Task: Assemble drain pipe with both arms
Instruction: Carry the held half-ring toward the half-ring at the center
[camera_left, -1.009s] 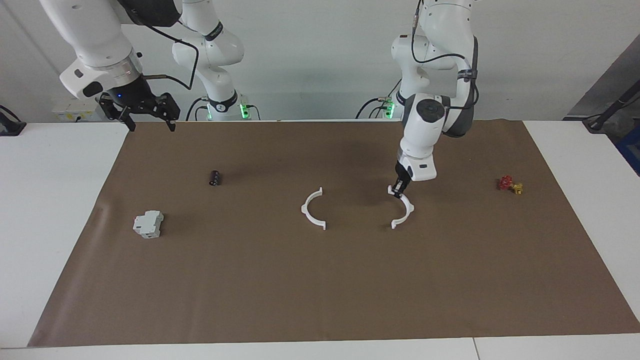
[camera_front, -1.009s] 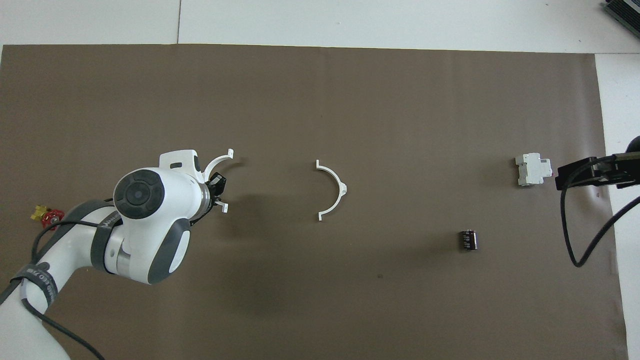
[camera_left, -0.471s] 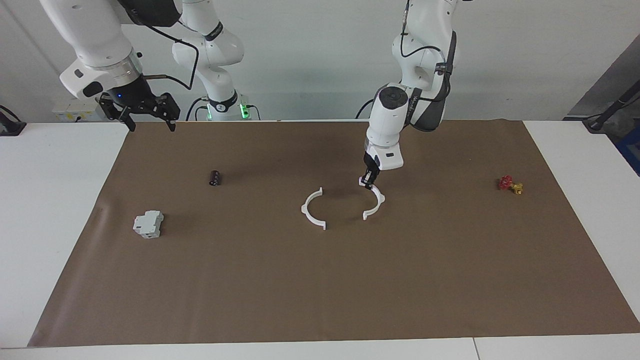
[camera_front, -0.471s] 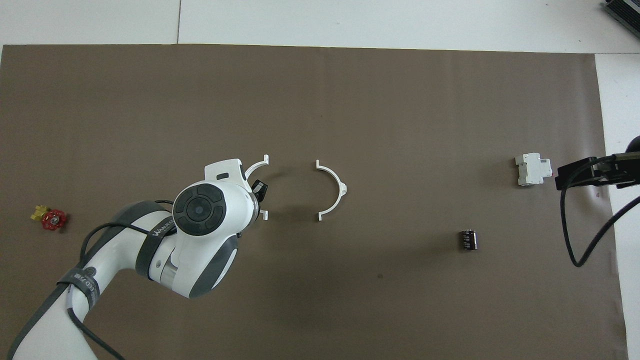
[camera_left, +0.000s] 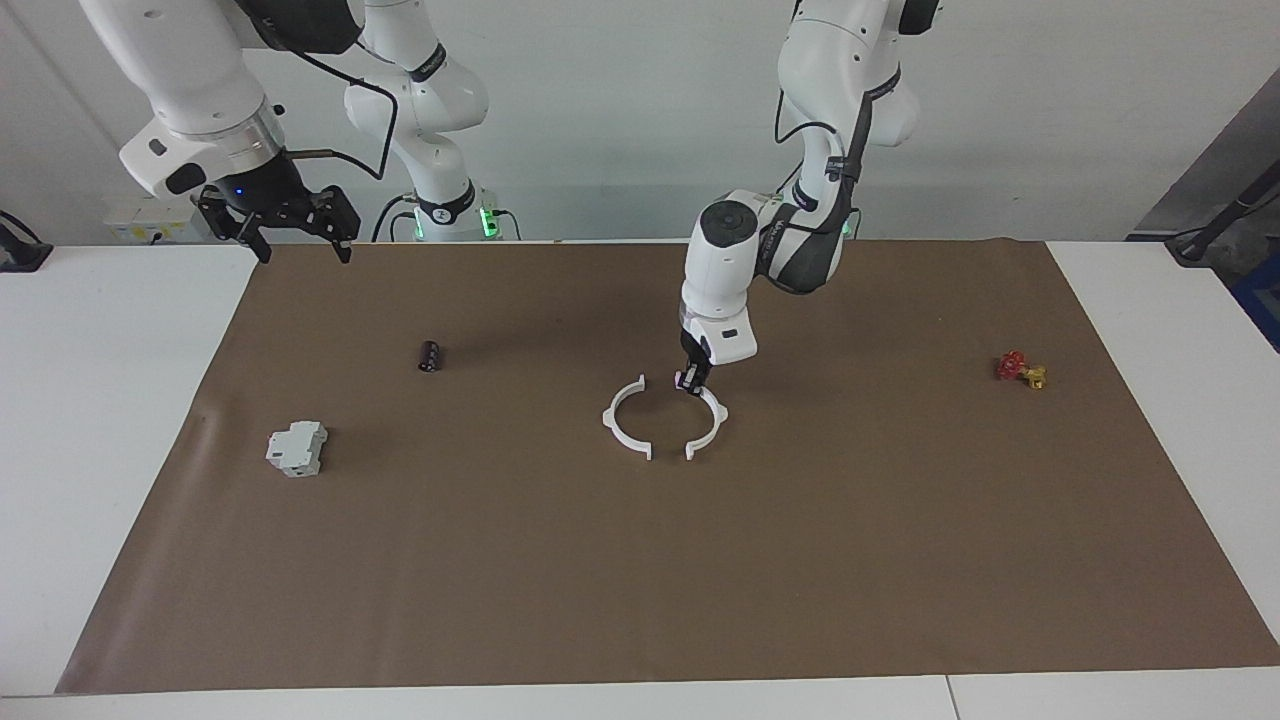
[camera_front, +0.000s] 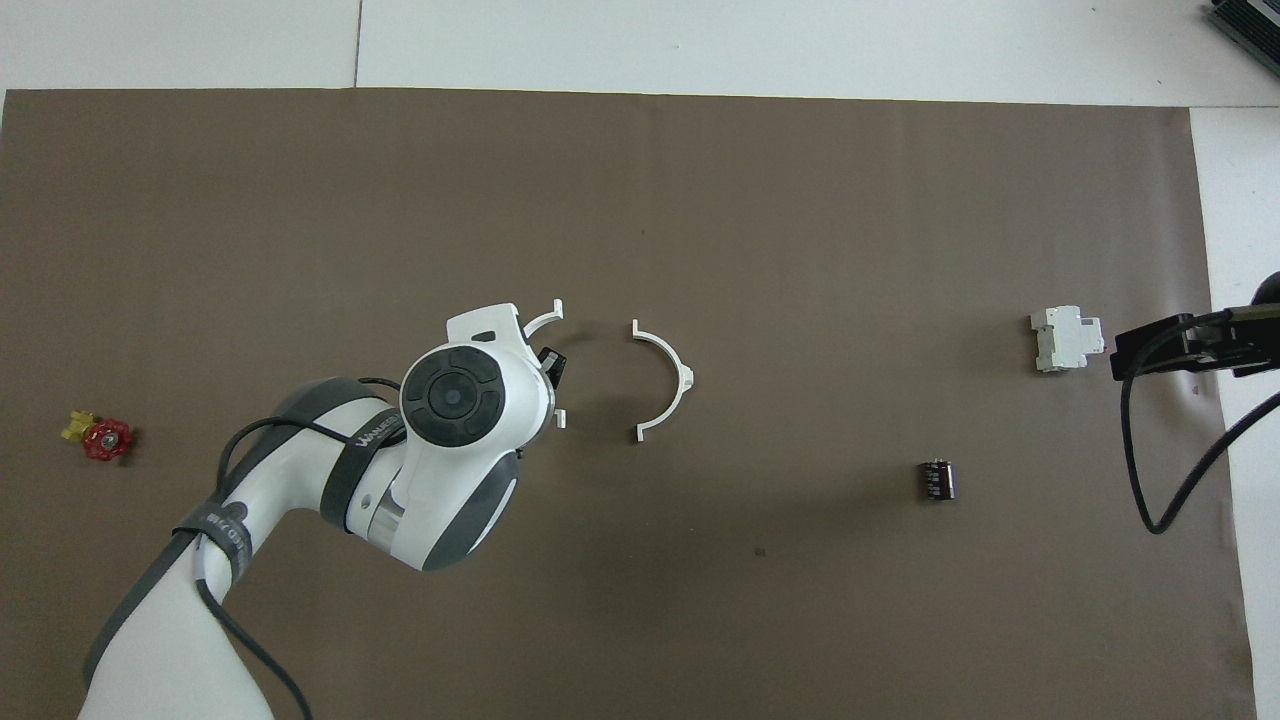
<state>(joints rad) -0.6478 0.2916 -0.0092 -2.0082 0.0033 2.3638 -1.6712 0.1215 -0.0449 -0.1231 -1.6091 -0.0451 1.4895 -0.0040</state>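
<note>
The drain pipe shows as two thin white half-rings in the middle of the brown mat. One half-ring (camera_left: 620, 425) (camera_front: 672, 375) lies free on the mat. My left gripper (camera_left: 690, 380) (camera_front: 552, 365) is shut on the end nearer to the robots of the other half-ring (camera_left: 712, 420) (camera_front: 540, 318). That half sits low at the mat, its open side facing the free half, a short gap between their tabs. The left arm hides most of the held half in the overhead view. My right gripper (camera_left: 304, 252) (camera_front: 1125, 355) waits open, raised over the mat's edge at the right arm's end.
A grey-white boxy block (camera_left: 296, 448) (camera_front: 1066, 339) and a small black cylinder (camera_left: 430, 355) (camera_front: 937, 479) lie toward the right arm's end. A red and yellow valve piece (camera_left: 1020, 369) (camera_front: 98, 436) lies toward the left arm's end. The brown mat (camera_left: 640, 580) covers the table's middle.
My left gripper has carried its half-ring along the mat toward the free half, and the gap between them has shrunk to a short one. The right arm has not moved.
</note>
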